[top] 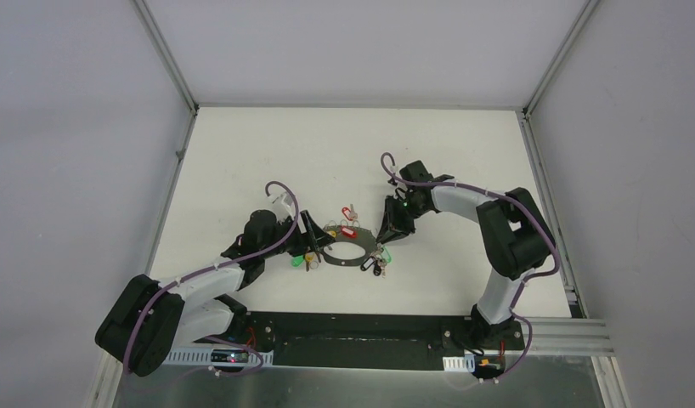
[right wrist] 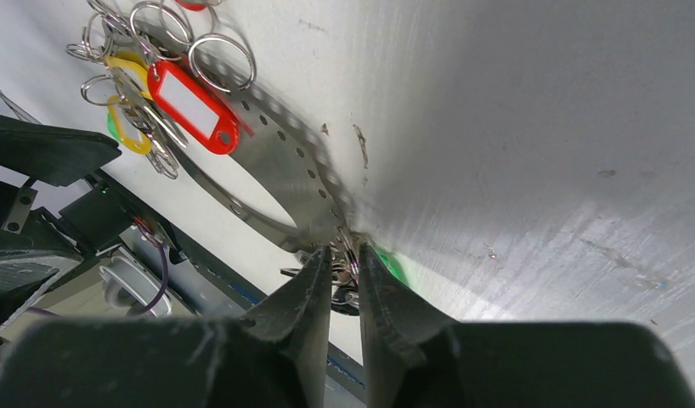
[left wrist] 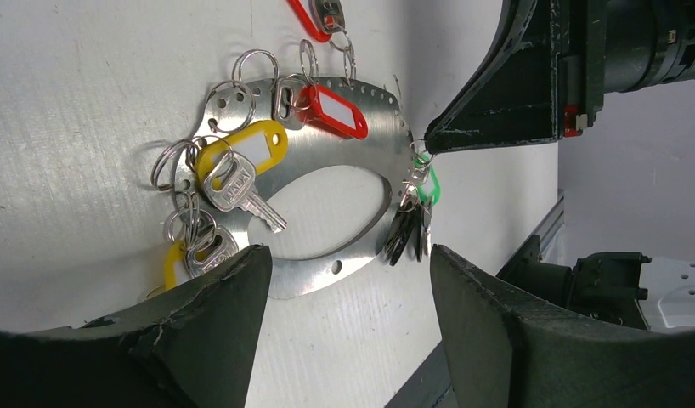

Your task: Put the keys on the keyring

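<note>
The keyring (top: 348, 253) is a flat grey metal ring with small holes along its rim, lying on the white table; it also shows in the wrist views (left wrist: 361, 157) (right wrist: 280, 174). The keys (left wrist: 415, 217), a green-capped one and dark ones on small split rings, hang at its right edge (top: 380, 259). My right gripper (right wrist: 345, 259) comes down on them (top: 387, 234), jaws nearly together but not yet closed on their small rings, a green cap (right wrist: 388, 265) beside one finger. My left gripper (left wrist: 348, 255) stands open at the ring's near-left rim (top: 314, 245), nothing between its fingers.
A red tag (left wrist: 334, 112), yellow tags (left wrist: 242, 151) and silver keys on split rings sit on the keyring's left and top. A second red tag (top: 350, 211), also on split rings, lies just beyond it. The black base plate (top: 353, 336) runs along the near edge; grey walls enclose the table.
</note>
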You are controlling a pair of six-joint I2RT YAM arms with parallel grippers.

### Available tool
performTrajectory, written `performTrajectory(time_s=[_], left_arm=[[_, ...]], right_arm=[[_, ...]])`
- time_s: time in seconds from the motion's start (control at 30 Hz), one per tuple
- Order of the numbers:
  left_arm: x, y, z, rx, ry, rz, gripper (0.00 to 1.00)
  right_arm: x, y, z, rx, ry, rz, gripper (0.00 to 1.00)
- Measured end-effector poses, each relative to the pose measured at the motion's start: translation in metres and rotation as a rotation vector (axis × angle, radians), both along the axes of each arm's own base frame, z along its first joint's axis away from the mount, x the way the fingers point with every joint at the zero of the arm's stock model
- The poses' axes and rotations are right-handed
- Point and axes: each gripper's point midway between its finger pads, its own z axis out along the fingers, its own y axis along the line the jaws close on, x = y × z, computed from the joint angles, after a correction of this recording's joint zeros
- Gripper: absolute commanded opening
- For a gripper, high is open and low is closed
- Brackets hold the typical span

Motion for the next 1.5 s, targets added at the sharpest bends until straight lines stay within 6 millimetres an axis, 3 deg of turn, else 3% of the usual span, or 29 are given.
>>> performTrajectory(time_s=[0.23,0.53,0.8,0.93,1.07,1.23,1.33,1.5], left_arm=[[0.001,0.000,0.002,-0.004,-0.011,0.004,0.70],[0.002,0.000,0.010,-0.020,-0.045,0.005,0.68],[0.001,-0.001,0.045,-0.048,-0.175,-0.028,0.69],[0.004,-0.005,0.079,-0.045,-0.285,-0.068,0.70],[0.005,-0.012,0.114,-0.032,-0.403,-0.135,0.68],[0.001,-0.023,0.148,-0.014,-0.551,-0.253,0.68],[-0.003,-0.027,0.156,0.003,-0.623,-0.321,0.69],[-0.012,-0.033,0.163,0.023,-0.755,-0.427,0.63]], right_arm=[[-0.004,0.000,-0.006,0.000,0.027,0.000,0.25],[-0.005,0.005,-0.005,0.031,0.040,0.008,0.00],[-0.007,0.006,-0.003,0.050,0.039,0.042,0.00],[-0.006,0.005,0.003,0.050,0.016,0.071,0.00],[0.001,0.005,0.029,0.062,-0.069,0.111,0.00],[0.017,0.009,0.092,0.129,-0.289,0.171,0.00],[0.019,0.009,0.125,0.167,-0.412,0.206,0.00],[0.014,0.007,0.159,0.219,-0.562,0.267,0.00]])
